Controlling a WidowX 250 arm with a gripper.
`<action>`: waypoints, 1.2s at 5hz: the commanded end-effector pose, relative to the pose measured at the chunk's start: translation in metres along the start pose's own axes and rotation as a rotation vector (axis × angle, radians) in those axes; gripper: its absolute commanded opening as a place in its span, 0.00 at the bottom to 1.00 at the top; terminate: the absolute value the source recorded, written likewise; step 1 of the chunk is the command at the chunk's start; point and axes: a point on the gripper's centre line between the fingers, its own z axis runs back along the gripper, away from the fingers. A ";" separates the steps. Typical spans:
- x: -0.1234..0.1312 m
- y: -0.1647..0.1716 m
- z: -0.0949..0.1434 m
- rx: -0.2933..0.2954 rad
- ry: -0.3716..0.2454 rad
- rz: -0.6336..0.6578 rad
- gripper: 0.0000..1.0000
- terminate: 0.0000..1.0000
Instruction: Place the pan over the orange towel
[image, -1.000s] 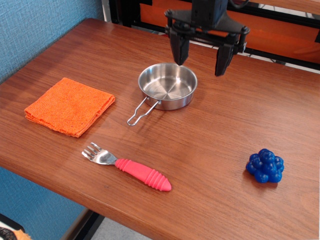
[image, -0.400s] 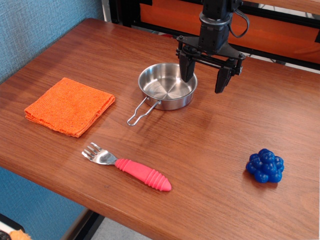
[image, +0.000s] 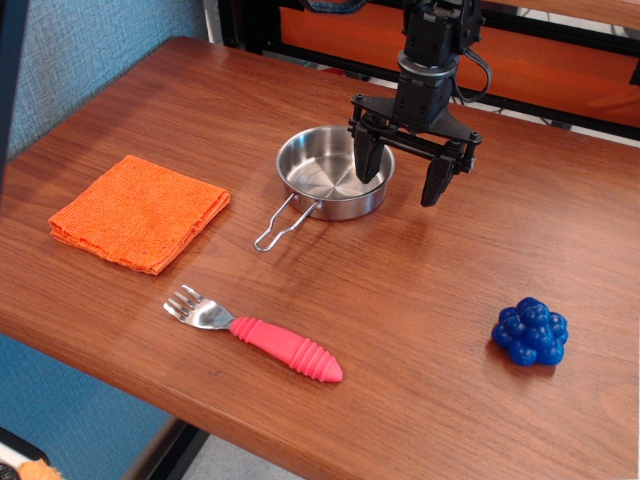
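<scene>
The shiny steel pan (image: 330, 172) sits on the wooden table near the middle, its wire-loop handle (image: 280, 227) pointing toward the front left. My gripper (image: 402, 181) is open and straddles the pan's right rim: the left finger (image: 367, 160) reaches down inside the pan, the right finger (image: 437, 181) hangs outside it above the table. The orange towel (image: 140, 211) lies flat at the left side of the table, well apart from the pan and bare.
A metal fork with a pink handle (image: 256, 335) lies near the front edge. A blue bumpy toy (image: 530, 331) sits at the front right. The table's front and left edges (image: 60, 330) drop off. An orange and black frame stands behind the table.
The gripper has come down from above the pan to its right rim, staying open, with one finger now inside the pan. The pan, towel, fork and toy have not moved.
</scene>
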 end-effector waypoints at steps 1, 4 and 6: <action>0.007 0.009 0.003 -0.011 -0.035 0.049 1.00 0.00; 0.008 0.012 0.002 0.016 -0.018 0.097 0.00 0.00; 0.004 0.018 0.032 0.076 -0.008 0.064 0.00 0.00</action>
